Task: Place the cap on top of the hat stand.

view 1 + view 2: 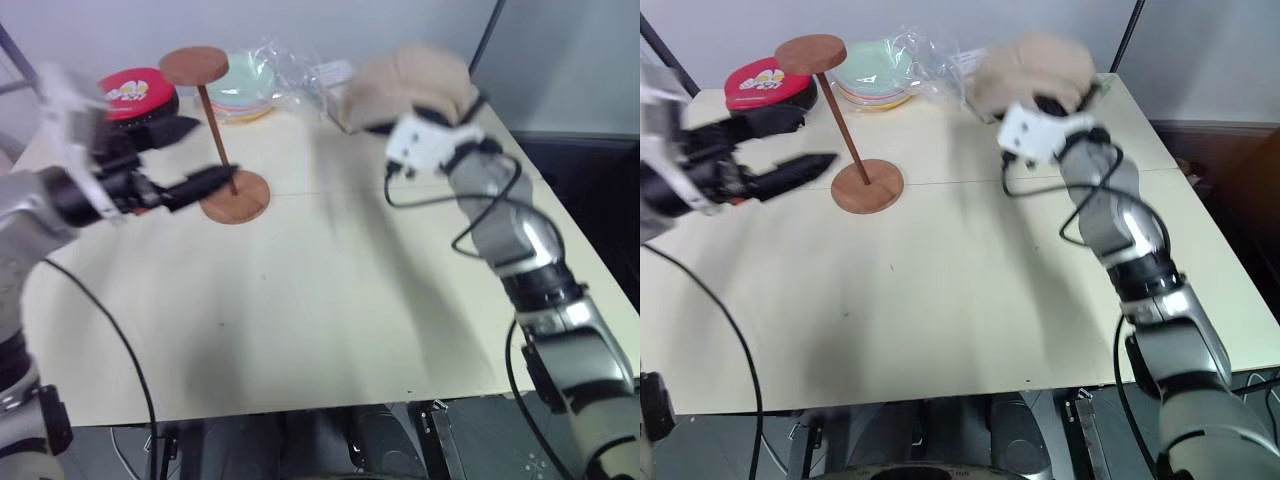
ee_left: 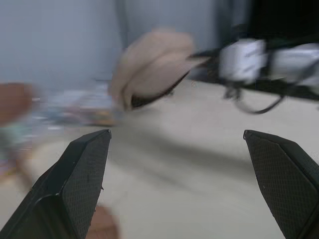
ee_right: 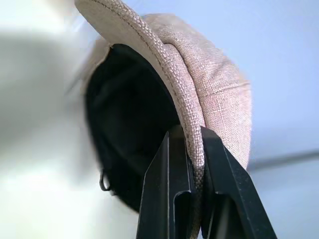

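Right gripper (image 3: 192, 144) pinches the cap (image 3: 209, 84) brim.

I see the cap (image 3: 209, 74) as beige, in a coarse linen-like weave with a line of matching stitching along its brim edge, and its lining is black. The hat stand (image 1: 840, 120) is reddish-brown wood all over: top disc, thin rod and base disc. Behind the hat stand I make out a round item (image 1: 768, 85) with a red top, black sides and a white and yellow cartoon print. Just beside it, also behind the stand, sits a stack of plates (image 1: 877, 70) in pale green with pink and yellow edges underneath. The table (image 1: 960, 300) is a plain cream. Both grippers' fingers (image 2: 82, 174) are black, finely textured.
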Robot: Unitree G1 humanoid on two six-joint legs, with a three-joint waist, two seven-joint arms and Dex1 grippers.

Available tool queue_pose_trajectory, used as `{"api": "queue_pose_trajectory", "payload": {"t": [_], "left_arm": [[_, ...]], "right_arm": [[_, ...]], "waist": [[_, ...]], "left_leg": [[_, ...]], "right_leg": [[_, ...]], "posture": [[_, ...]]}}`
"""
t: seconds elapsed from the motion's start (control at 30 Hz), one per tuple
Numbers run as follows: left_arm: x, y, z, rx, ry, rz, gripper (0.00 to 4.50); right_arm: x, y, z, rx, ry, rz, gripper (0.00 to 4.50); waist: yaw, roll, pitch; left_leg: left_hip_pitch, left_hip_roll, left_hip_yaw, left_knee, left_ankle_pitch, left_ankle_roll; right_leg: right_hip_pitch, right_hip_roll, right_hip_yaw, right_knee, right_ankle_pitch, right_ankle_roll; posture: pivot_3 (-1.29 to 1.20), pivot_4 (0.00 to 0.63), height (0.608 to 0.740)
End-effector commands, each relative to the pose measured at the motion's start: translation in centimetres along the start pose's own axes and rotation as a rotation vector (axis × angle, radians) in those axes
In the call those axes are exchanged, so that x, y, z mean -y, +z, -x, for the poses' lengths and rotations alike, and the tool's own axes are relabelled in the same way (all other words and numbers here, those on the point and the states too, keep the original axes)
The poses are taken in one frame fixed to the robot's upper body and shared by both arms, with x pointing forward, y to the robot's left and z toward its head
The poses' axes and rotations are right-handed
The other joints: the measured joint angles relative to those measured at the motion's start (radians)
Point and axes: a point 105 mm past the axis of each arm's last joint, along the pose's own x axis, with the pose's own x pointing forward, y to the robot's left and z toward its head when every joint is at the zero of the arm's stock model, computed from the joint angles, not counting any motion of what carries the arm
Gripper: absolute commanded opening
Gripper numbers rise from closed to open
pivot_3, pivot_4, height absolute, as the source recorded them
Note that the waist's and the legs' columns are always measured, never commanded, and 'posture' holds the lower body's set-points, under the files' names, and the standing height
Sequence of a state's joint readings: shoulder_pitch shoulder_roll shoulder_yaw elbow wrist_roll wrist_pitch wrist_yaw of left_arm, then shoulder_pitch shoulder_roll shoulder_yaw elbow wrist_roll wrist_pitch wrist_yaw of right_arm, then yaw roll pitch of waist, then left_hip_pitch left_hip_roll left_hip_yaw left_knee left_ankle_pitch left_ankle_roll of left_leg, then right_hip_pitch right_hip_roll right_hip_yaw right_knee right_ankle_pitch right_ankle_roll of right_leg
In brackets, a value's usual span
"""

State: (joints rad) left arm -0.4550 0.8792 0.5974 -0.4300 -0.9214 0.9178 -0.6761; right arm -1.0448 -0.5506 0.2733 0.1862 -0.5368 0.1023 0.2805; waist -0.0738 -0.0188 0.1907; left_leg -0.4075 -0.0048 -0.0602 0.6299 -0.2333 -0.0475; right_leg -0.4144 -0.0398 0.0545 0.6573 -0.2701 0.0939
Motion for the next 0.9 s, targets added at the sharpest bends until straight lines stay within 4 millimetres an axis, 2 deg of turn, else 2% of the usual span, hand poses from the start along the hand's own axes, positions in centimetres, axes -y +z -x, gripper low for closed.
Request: {"api": "queue_pose_trajectory", "payload": {"t": [0.03, 0.1, 0.13, 0.27, 0.47, 0.53, 0.67, 0.77, 0.87, 0.9], "left_arm": [[-2.4, 2.0, 4.2, 0.047, 0.179, -0.016, 4.5], [-3.3, 2.1, 5.8, 0.047, 0.248, -0.006, 4.5], [-3.7, 2.1, 6.5, 0.045, 0.279, -0.007, 4.5], [-4.6, 2.3, 8.2, 0.028, 0.358, -0.034, 4.5], [-4.4, 2.6, 8.7, 0.018, 0.367, -0.049, 4.5], [-4.5, 2.5, 8.8, 0.013, 0.367, -0.048, 4.5], [-4.6, 2.4, 8.4, -0.007, 0.352, -0.05, 4.5], [-4.6, 2.2, 7.8, -0.019, 0.326, -0.049, 4.5], [-4.5, 1.8, 6.9, -0.044, 0.289, -0.059, 4.5], [-4.3, 1.6, 6.6, -0.05, 0.274, -0.061, 4.5]], "right_arm": [[4.1, 6.6, -1.5, 0.264, -0.135, -0.03, 0.06], [4.5, 9.2, -2.0, 0.361, -0.154, -0.079, 0.06], [4.1, 10.2, -2.4, 0.394, -0.139, -0.108, 0.06], [0.2, 12.9, -3.1, 0.479, -0.033, -0.146, 0.06], [-6.7, 13.3, -1.7, 0.5, 0.114, -0.174, 0.06], [-8.4, 13.4, -1.3, 0.505, 0.144, -0.167, 0.06], [-10.4, 14.2, -0.8, 0.53, 0.165, -0.114, 0.06], [-10.8, 14.4, -1.0, 0.528, 0.157, -0.095, 0.06], [-10.6, 14.1, -1.3, 0.497, 0.145, -0.138, 1.02], [-10.5, 14.1, -1.4, 0.491, 0.142, -0.144, 1.5]], "waist": [[0.0, 0.0, 0.0], [0.003, -0.001, 0.0], [0.006, -0.001, -0.001], [0.019, -0.005, -0.003], [0.033, -0.006, -0.003], [0.028, -0.006, -0.003], [0.022, -0.006, -0.003], [0.015, -0.006, -0.003], [0.011, -0.006, -0.003], [0.011, -0.006, -0.003]], "left_leg": [[0.0, 0.0, 0.0, 0.0, 0.0, 0.0], [0.0, 0.001, -0.001, -0.001, 0.0, 0.0], [0.0, 0.001, -0.001, 0.0, 0.0, 0.0], [0.001, -0.001, -0.002, 0.002, 0.001, -0.001], [0.0, -0.002, -0.003, 0.001, 0.001, -0.002], [0.0, -0.003, -0.003, 0.001, 0.001, -0.002], [0.0, -0.001, -0.002, 0.0, 0.001, -0.003], [0.0, -0.001, -0.002, -0.001, 0.001, -0.003], [0.0, -0.001, -0.002, -0.001, 0.002, -0.003], [0.0, -0.001, -0.002, -0.001, 0.002, -0.003]], "right_leg": [[-0.001, 0.0, 0.0, 0.0, 0.0, -0.001], [0.0, 0.0, -0.001, 0.001, -0.001, -0.002], [0.0, 0.0, -0.001, 0.001, -0.001, -0.002], [0.004, -0.004, -0.003, 0.0, -0.001, -0.002], [0.004, -0.006, -0.004, -0.001, -0.001, -0.002], [0.004, -0.006, -0.003, -0.001, -0.001, -0.002], [0.001, -0.004, -0.003, 0.0, -0.001, -0.002], [0.001, -0.004, -0.003, 0.001, -0.001, -0.002], [0.001, -0.004, -0.003, 0.001, -0.001, -0.002], [0.001, -0.004, -0.003, 0.001, -0.001, -0.002]], "posture": [[0.0, 0.15, 0.74], [0.0, 0.15, 0.74], [0.0, 0.15, 0.74], [0.0, 0.15, 0.74], [0.0, 0.15, 0.74], [0.0, 0.15, 0.74], [0.0, 0.15, 0.74], [0.0, 0.15, 0.74], [0.0, 0.15, 0.74], [0.0, 0.15, 0.74]]}}
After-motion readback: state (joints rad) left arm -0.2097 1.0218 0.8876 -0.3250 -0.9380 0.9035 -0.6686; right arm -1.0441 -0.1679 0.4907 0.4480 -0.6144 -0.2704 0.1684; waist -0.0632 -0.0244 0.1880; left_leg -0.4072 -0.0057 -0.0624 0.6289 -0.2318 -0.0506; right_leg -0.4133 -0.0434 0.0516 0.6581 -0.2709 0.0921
